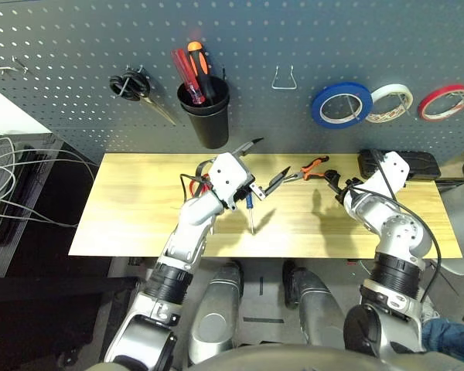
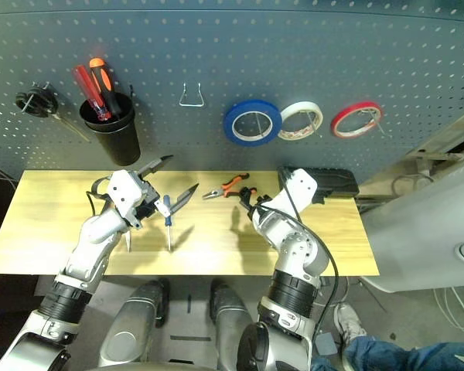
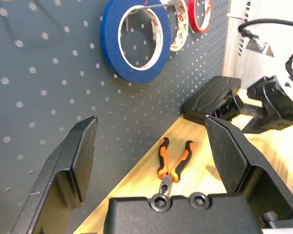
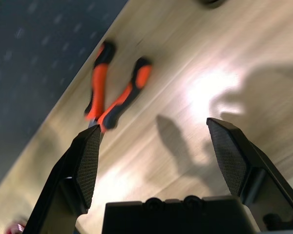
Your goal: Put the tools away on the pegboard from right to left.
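The blue tape roll (image 1: 341, 105) is already hanging on the pegboard (image 1: 294, 46), so the step in hand is judged to be the pliers (image 1: 312, 167), next in the right-to-left order. They are lying on the desk (image 1: 139, 209) near the pegboard's foot, handles splayed, between the two arms. The right end effector (image 4: 158, 146) is standing wide and empty, angled down beside the pliers. For a sound pickup, both handles should be straddled near the pivot and squeezed together, so the tool is hanging balanced for a hook. The left end effector (image 1: 261, 166) is also standing wide and empty above the screwdriver (image 1: 249, 207); it should be kept clear.
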Action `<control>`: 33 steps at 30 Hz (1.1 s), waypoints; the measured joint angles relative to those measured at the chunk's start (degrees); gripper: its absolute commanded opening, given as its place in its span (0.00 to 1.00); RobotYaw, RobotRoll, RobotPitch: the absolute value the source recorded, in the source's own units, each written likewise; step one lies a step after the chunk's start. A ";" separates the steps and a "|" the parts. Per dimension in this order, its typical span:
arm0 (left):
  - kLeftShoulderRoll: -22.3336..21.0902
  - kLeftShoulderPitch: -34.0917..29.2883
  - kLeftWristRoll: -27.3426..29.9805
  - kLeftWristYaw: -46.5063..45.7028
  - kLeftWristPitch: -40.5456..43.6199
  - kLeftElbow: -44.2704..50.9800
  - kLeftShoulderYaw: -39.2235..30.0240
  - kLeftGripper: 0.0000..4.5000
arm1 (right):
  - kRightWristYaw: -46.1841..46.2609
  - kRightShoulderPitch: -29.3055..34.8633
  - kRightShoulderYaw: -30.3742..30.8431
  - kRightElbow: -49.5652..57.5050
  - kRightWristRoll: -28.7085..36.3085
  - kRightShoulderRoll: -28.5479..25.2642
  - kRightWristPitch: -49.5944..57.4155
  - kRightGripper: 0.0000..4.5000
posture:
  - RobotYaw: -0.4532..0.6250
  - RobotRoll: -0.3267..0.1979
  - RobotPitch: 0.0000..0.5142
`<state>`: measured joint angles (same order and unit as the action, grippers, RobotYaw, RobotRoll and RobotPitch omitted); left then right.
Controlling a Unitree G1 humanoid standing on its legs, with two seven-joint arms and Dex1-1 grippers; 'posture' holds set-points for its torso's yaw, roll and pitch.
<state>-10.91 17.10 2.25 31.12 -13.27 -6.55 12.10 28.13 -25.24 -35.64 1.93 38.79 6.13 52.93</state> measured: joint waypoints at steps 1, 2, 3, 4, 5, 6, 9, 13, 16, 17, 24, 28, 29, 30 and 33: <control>-0.02 -0.04 -0.01 0.01 0.16 0.10 0.07 1.00 | 1.21 -0.44 -0.54 -0.72 1.40 -0.01 -1.01 0.99 | 0.57 0.62 0.58; -0.05 -0.14 -0.02 0.04 0.52 0.38 0.16 1.00 | 3.08 -1.53 -1.57 -2.49 3.35 -0.10 -2.92 0.99 | 0.57 0.62 0.58; -0.08 -0.27 -0.02 0.07 0.74 0.67 0.21 1.00 | 4.10 -2.01 -2.10 -3.35 4.33 -0.18 -4.09 0.99 | 0.57 0.62 0.59; -0.28 -0.62 -0.02 0.10 1.07 1.19 0.25 1.00 | 5.54 -2.95 -2.59 -4.98 5.92 -0.34 -6.06 0.99 | 0.57 0.62 0.59; -0.45 -0.88 -0.05 0.17 1.40 1.54 0.36 1.00 | 6.60 -3.77 -2.85 -6.40 7.13 -0.46 -7.98 0.99 | 0.57 0.62 0.59; -0.54 -1.13 -0.05 0.24 1.75 1.85 0.44 1.00 | 7.32 -4.37 -2.94 -7.57 8.26 -0.56 -9.60 0.99 | 0.58 0.62 0.60; -1.11 -1.84 -0.16 0.81 3.25 2.69 1.07 1.00 | 8.69 -6.51 -2.68 -11.77 10.74 -0.89 -13.85 0.99 | 0.58 0.62 0.62; -1.89 -2.60 -0.34 1.38 6.49 4.42 2.16 1.00 | 9.03 -7.80 -1.17 -14.96 12.98 -1.10 -17.43 0.99 | 0.59 0.62 0.65; -2.60 -3.25 -0.42 1.62 9.37 6.69 2.62 1.00 | 9.84 -7.81 -0.34 -16.24 14.57 -1.11 -18.99 0.99 | 0.59 0.62 0.67; -2.82 -3.53 -0.44 1.71 10.44 7.34 2.73 1.00 | 10.20 -7.82 -0.06 -16.52 15.17 -1.12 -19.54 0.99 | 0.59 0.62 0.68; -3.89 -4.12 -0.46 2.53 15.95 10.90 4.04 1.00 | 14.06 -7.81 0.26 -18.26 19.04 -1.13 -23.94 0.99 | 0.59 0.62 0.71; -4.73 -5.19 -0.44 2.95 17.37 12.07 4.40 1.00 | 15.99 -7.81 0.18 -18.54 21.58 -1.13 -26.86 0.99 | 0.60 0.62 0.72; -4.89 -5.30 -0.43 3.02 17.58 12.45 4.40 1.00 | 16.30 -7.81 0.19 -18.74 22.11 -1.13 -27.33 0.99 | 0.60 0.62 0.72; -5.08 -5.62 -0.41 3.05 17.91 13.28 4.41 1.00 | 16.66 -7.81 0.19 -18.99 22.60 -1.13 -27.95 0.99 | 0.60 0.62 0.72; -5.78 -6.55 -0.37 3.23 19.17 14.92 4.56 1.00 | 17.07 -7.85 0.19 -20.43 24.26 -1.18 -29.71 0.99 | 0.61 0.62 0.74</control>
<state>-16.69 10.55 1.87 34.35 5.90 8.36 16.66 45.20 -33.08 -35.45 -18.49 63.04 4.95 23.22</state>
